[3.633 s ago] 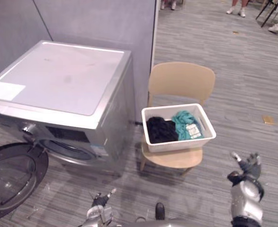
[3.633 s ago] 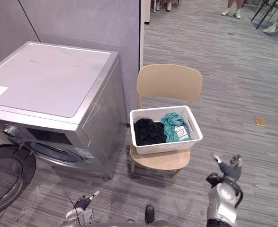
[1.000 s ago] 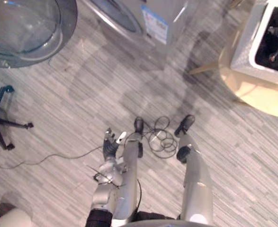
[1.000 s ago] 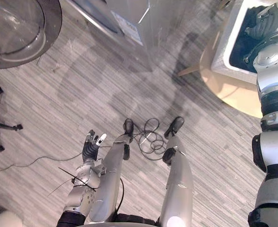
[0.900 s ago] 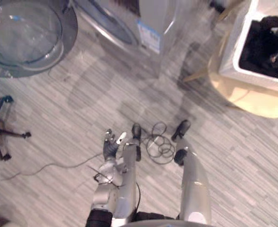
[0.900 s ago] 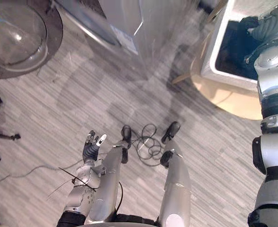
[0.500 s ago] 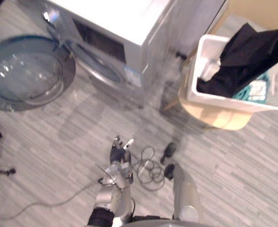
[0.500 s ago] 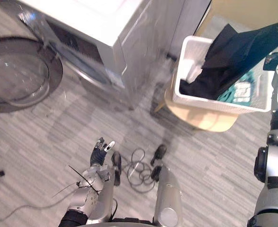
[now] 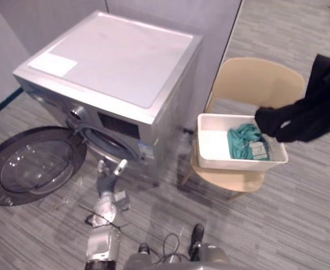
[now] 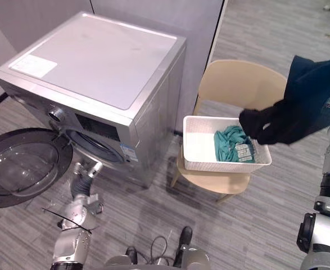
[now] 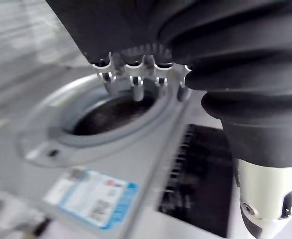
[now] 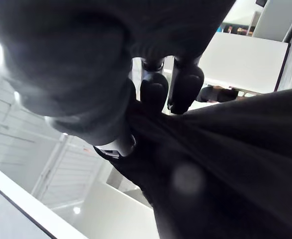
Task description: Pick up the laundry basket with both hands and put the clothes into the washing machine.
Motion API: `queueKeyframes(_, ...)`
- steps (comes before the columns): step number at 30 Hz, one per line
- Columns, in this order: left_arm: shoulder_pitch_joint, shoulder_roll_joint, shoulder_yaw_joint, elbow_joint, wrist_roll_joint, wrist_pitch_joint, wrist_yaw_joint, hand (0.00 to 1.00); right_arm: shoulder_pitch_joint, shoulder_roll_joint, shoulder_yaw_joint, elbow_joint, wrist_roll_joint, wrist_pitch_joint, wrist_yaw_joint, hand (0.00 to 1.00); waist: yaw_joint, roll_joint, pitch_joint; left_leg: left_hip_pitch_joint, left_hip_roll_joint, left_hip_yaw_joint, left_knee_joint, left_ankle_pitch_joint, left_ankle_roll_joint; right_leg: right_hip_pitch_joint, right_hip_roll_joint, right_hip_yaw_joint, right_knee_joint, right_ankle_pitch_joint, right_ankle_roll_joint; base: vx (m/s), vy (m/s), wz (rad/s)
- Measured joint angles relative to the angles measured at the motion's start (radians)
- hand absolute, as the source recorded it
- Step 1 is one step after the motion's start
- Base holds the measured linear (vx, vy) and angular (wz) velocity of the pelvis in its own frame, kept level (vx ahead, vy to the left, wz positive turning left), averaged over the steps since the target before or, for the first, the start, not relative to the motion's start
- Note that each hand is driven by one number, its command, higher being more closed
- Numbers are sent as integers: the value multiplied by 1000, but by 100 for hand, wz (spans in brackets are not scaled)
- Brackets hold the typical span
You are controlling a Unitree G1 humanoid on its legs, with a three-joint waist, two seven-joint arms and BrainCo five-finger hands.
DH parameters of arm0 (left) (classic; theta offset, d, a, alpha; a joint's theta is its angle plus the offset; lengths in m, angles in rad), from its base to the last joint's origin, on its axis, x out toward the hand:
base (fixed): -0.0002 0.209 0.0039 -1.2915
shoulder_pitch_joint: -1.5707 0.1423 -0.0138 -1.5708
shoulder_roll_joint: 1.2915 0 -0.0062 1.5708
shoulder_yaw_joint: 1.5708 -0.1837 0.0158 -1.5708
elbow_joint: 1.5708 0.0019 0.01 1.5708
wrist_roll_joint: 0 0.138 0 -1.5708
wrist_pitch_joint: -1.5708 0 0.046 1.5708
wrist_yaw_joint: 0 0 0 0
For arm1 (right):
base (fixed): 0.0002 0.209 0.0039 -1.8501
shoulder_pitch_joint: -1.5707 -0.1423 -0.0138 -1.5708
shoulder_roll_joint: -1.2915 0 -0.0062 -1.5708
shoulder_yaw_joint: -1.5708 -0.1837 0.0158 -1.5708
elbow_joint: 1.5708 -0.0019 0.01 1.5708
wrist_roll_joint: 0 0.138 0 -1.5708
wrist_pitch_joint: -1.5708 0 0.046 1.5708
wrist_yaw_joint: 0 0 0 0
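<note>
- The washing machine (image 9: 114,73) is the big silver box on the left. Its round door (image 9: 32,166) is swung wide open, low down on its left side.
- A tan chair (image 9: 254,84) stands just beside the machine, on its right.
- A black garment (image 9: 308,109) hangs in the air on the right, above the chair. Its lower end droops over the basket's right end, and I can't tell whether it touches anything there.
- The white laundry basket (image 9: 209,149) sits on the chair seat, with both hands away from it.
- A teal garment (image 9: 244,142) lies in the right half of the basket.
- The right hand (image 12: 155,94) has its fingers curled into the black cloth, gripping it, as the right wrist view shows.
- The left hand (image 9: 104,181) is low in front of the machine. Its fingers are straight and holding nothing, pointing toward the drum opening (image 11: 111,112).
</note>
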Motion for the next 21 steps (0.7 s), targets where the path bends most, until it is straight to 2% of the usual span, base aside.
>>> queueKeyframes(4,-78,65,15,-82,36,-21,36,0,-1,0,6,-28,0,-3,1,100,4,0,-13,25,-4,27,-23,-2,0,25,12,24,-57,37,3,-61,16,-17)
queueKeyframes(9,-213,194,-22,-88,33,-54,33,0,-60,-4,67,-28,11,-3,7,100,0,7,-21,49,-16,67,-23,-7,3,52,15,73,-106,74,11,-68,21,-25)
queueKeyframes(11,-339,281,-99,4,29,-75,4,0,-134,-4,141,-28,20,-4,10,100,-11,8,-21,59,-17,82,-22,-13,-1,52,13,99,-107,77,14,-68,25,-22)
queueKeyframes(13,-433,313,-178,88,7,-75,-28,0,-207,-4,204,-28,23,-9,9,100,-28,8,-21,63,-17,85,-22,-14,-3,52,13,106,-107,79,14,-24,8,-10)
queueKeyframes(16,-555,315,-286,223,-29,-74,-74,0,-301,-3,277,-29,33,-37,9,100,-38,6,-23,65,-17,106,-15,-15,-5,42,16,128,-106,89,5,17,4,-18)
queueKeyframes(17,-590,314,-324,272,-45,-72,-88,0,-330,-1,295,-35,41,-41,10,100,-53,6,-23,64,-17,107,-15,-15,-5,39,18,130,-106,92,4,34,6,-13)
queueKeyframes(21,-731,315,-473,460,-56,-51,-125,0,-394,3,360,-42,68,-42,7,100,-69,6,-23,75,-14,129,-15,-19,-7,36,27,155,-106,101,-5,48,17,-19)
